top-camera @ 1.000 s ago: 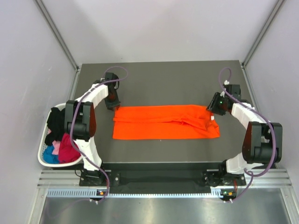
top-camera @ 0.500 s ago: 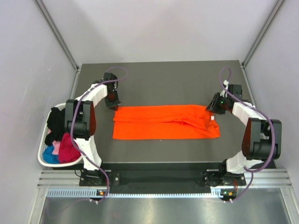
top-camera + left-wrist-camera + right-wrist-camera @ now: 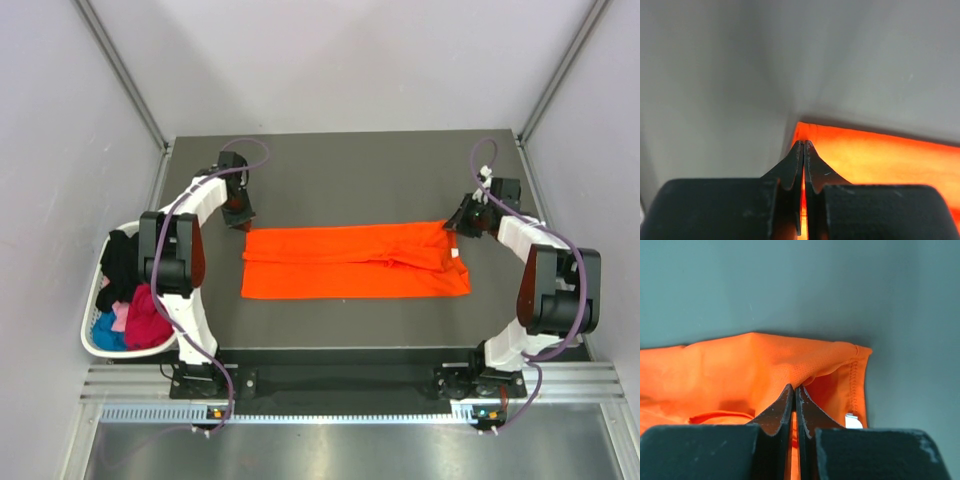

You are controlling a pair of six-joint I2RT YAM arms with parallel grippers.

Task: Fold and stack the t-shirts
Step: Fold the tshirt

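Pale walls (image 3: 350, 70) enclose the dark counter (image 3: 350, 170); left end effector (image 3: 804, 144) and right end effector (image 3: 794, 388) pinch corners of the orange t-shirt (image 3: 350, 262).

I see dark grey table (image 3: 340, 170), white basket (image 3: 86, 340) just beside its left edge, pale walls (image 3: 340, 60) around.

1. L wrist view: orange tee (image 3: 880, 155) blurred, cut off at R and bottom edges; near part hidden by left gripper (image 3: 803, 145) body.
2. R wrist view: tee cut at L edge; white label (image 3: 854, 421) partly behind right gripper (image 3: 794, 389).
3. Top view: heaped tees (image 3: 140, 318) in basket (image 3: 88, 345) partly hidden by left arm (image 3: 170, 262); no. unclear.
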